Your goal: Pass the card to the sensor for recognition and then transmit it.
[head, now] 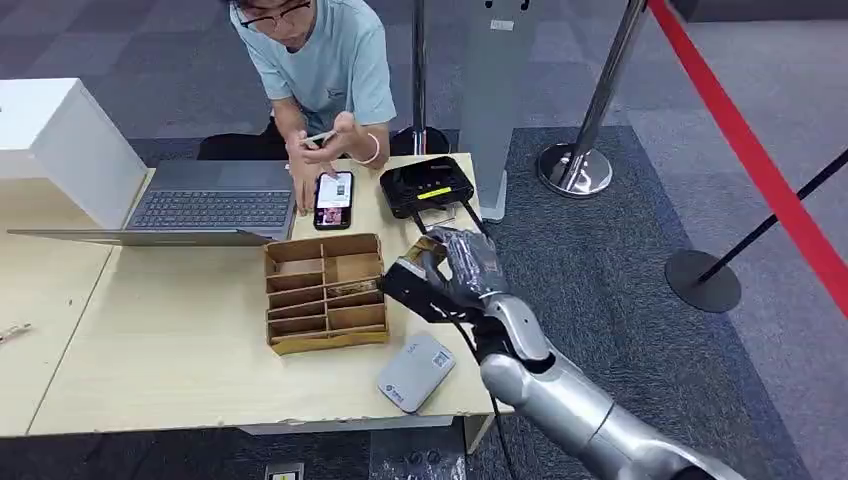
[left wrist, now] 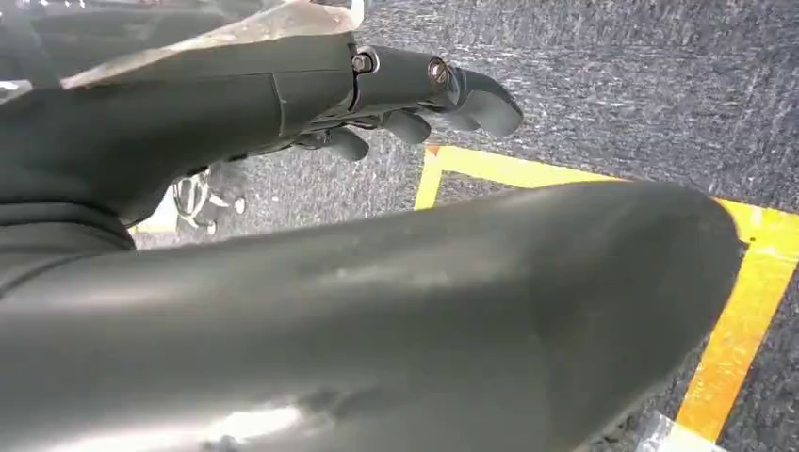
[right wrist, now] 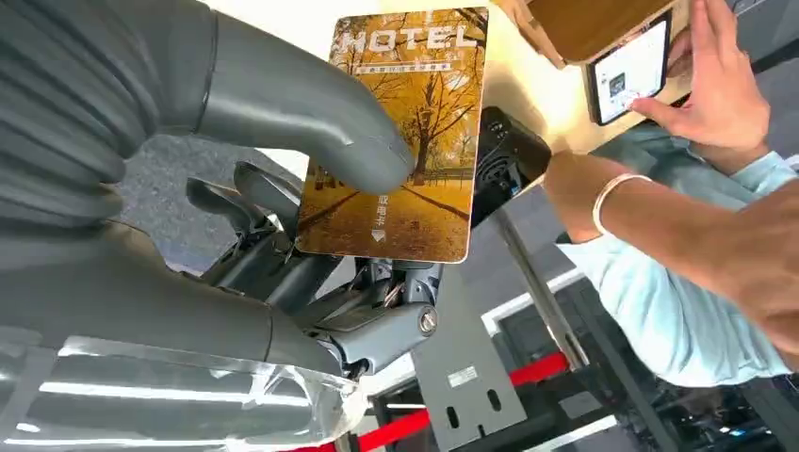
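The right hand (head: 450, 275) grips a hotel card (right wrist: 400, 141), the thick thumb pressed on the printed face with the darker fingers (right wrist: 245, 202) behind it. The card bears the word HOTEL above a picture of yellow autumn trees. In the head view the card (head: 408, 272) shows as a small brownish edge at the front of the hand, raised above the bench (head: 150, 350) near its right side, just to the right of the cardboard organizer (head: 325, 292) and short of the black remote controller (head: 426, 186), which sits farther back on the bench with a yellow strip on its top. The silver right arm (head: 570, 400) rises from the lower right corner.

A grey flat device (head: 416, 371) lies on the bench near the front edge, below the hand. The organizer has several open compartments; what they hold cannot be made out. Behind it lies a phone (head: 334, 200) with a lit screen, and to its left an open laptop (head: 190, 208). A person in a light blue shirt (head: 320, 60) sits at the far side of the bench, one hand touching the phone.

The left hand (left wrist: 415, 94) hangs over dark carpet with yellow floor tape (left wrist: 744, 282); its fingers look loosely curled with nothing in them, though the hand is open.
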Tool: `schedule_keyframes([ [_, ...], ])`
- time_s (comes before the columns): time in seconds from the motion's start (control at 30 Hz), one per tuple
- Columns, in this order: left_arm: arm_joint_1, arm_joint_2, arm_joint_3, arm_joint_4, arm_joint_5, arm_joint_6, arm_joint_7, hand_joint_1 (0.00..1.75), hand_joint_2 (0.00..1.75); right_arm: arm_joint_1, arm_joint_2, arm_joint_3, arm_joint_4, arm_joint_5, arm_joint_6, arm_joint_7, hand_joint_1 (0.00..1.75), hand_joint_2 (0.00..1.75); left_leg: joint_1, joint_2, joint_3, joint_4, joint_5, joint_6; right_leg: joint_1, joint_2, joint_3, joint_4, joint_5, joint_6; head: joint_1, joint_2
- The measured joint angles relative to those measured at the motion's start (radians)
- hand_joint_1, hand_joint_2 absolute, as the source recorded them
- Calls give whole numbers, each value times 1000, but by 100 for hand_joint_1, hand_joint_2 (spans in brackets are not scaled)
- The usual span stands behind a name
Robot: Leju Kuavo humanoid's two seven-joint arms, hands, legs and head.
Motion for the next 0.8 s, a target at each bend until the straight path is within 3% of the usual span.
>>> schedule_keyframes([
  [0.23,0,-1,-3,0,21,1,-9,0,0,47,-29,-6,-62,-106,61,3,175,175,0,0,0,0,0,0,0,0,0,0,0,0,0,0],
  [0.6,0,-5,-14,0,34,1,-19,0,0,103,-50,-6,-87,-147,56,-3,175,175,0,0,0,0,0,0,0,0,0,0,0,0,0,0],
  [0.8,-1,-9,-25,0,50,4,-22,0,0,183,-64,-9,-69,-229,37,-47,175,175,0,0,0,0,0,0,0,0,0,0,0,0,0,0],
])
